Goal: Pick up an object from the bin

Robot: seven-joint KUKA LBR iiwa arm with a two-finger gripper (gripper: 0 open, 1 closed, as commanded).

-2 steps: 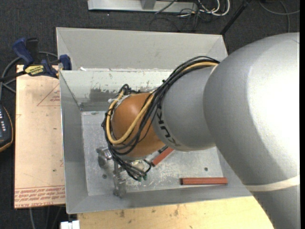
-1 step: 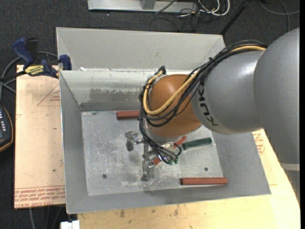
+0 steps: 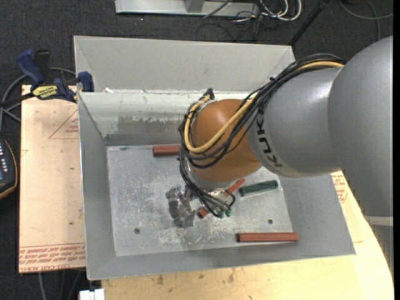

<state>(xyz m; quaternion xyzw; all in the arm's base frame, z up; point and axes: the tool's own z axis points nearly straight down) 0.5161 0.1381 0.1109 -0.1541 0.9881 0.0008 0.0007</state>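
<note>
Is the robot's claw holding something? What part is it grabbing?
It cannot be told. The claw is low over the middle of the bin, and the green pen lies on the floor nearby.

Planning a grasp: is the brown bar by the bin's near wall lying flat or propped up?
Lying flat: the bar rests full length on the floor of the bin.

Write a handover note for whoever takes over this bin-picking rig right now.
Claw: low over the bin floor, near the middle; whether it grips anything cannot be told.
Things: small red and green pieces right beside the claw; green pen to their right; back bar, reddish-brown, by the far wall; front bar, same colour, at front right.
Done: claw is at picking height.
Left: grasp one thing, lift it out.
</note>
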